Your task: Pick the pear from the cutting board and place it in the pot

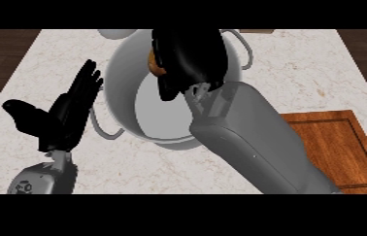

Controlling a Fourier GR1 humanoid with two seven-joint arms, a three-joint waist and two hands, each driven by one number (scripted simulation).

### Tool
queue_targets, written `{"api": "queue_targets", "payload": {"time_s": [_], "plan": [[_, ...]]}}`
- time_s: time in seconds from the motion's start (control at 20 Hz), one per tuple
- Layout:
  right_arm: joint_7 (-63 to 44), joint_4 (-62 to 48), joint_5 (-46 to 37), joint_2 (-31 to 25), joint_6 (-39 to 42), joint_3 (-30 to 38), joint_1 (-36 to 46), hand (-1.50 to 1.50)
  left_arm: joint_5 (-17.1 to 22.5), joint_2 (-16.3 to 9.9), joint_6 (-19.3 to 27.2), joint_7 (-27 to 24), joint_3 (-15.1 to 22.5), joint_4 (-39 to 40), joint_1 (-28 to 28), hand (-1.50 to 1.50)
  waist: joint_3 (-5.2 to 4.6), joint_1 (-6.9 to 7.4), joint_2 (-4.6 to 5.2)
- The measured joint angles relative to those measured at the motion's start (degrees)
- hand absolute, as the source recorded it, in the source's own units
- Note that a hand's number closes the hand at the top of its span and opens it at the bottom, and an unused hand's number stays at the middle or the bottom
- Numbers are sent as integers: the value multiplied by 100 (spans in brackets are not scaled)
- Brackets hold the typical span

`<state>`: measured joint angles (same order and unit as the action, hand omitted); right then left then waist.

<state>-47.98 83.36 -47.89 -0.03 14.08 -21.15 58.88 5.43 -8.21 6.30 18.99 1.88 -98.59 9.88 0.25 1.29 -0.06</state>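
Grey forearms come in from the lower edge over a pale marbled desk (301, 70). At the lower right lies a wooden cutting board (326, 143), cut off by the right edge and partly covered by the right forearm; no fruit shows on its visible part. At the left, the left hand (61, 116) rests over the desk beside the pot, its fingers (84, 82) straight and pointing up, the thumb spread out to the left, holding nothing. Farther in stands the grey pot (125, 70), with one handle at its near left and another at its far right. The right hand (188, 55) is over the pot's opening, its fingers curled round the pear (153, 62), of which only a small orange-brown sliver shows at the hand's left edge. The hand and forearm hide much of the pot's inside and its right rim.
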Motion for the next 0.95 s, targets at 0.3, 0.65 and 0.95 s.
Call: {"api": "queue_targets", "payload": {"time_s": [0.3, 0.65, 0.95], "plan": [[-225, -801, 923, 2, -931, -56, -180, -150, -81, 64, 12, -70, 36, -7, -3, 0, 6, 45, 9], [231, -1157, 1793, 2, -2287, 45, -220, -150, -143, 94, 9, -104, 33, -51, -63, 0, 10, 52, 11], [738, -1079, 1677, -8, -3540, 445, -154, -150, -127, 89, -10, -33, -16, -102, -107, 0, 10, -22, -4]]}}
